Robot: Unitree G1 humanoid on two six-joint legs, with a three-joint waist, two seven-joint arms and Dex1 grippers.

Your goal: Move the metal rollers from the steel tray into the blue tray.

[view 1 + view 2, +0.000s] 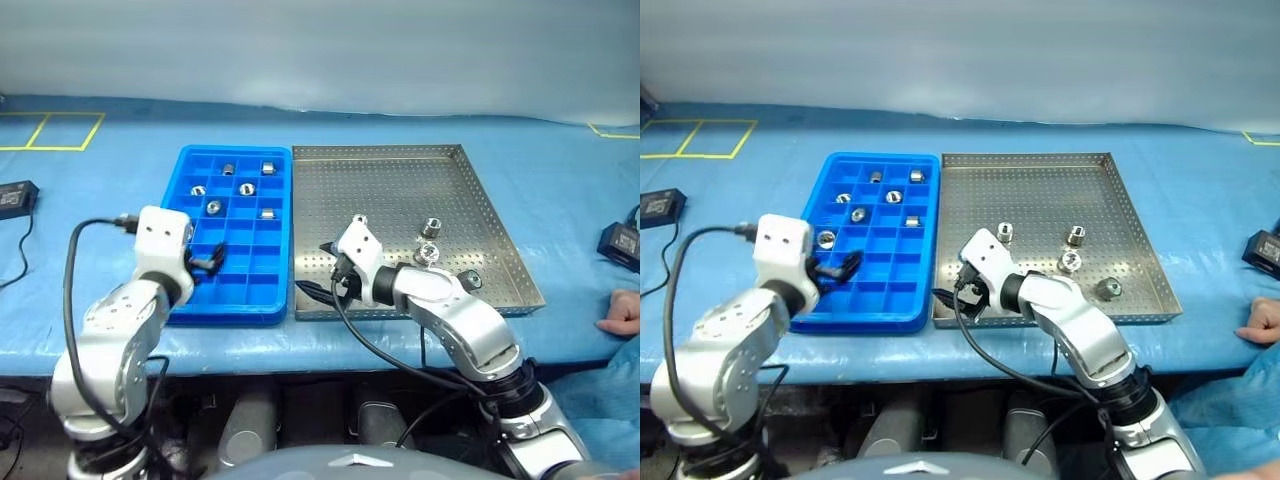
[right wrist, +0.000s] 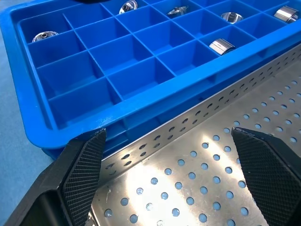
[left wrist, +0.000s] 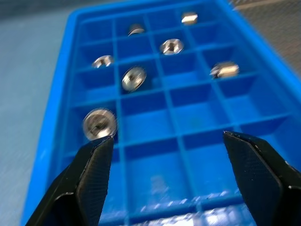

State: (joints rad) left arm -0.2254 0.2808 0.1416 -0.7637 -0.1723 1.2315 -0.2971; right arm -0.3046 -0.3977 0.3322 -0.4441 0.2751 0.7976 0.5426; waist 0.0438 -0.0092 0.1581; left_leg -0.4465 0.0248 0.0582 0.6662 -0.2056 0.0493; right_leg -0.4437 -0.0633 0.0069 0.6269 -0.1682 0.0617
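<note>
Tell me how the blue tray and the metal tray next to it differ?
The blue tray is plastic, split by a grid into small square compartments; the steel tray is silver metal with one open floor dotted with holes. The blue tray is narrower than the steel tray. In the blue tray each roller sits in its own compartment; in the steel tray the rollers stand loose. Both are rectangular, side by side on the blue table cover.

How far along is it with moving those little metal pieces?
Well underway: eight metal rollers already sit in the blue tray. Both hands, left hand and right hand, are open and empty. About four rollers still wait in the steel tray.
</note>
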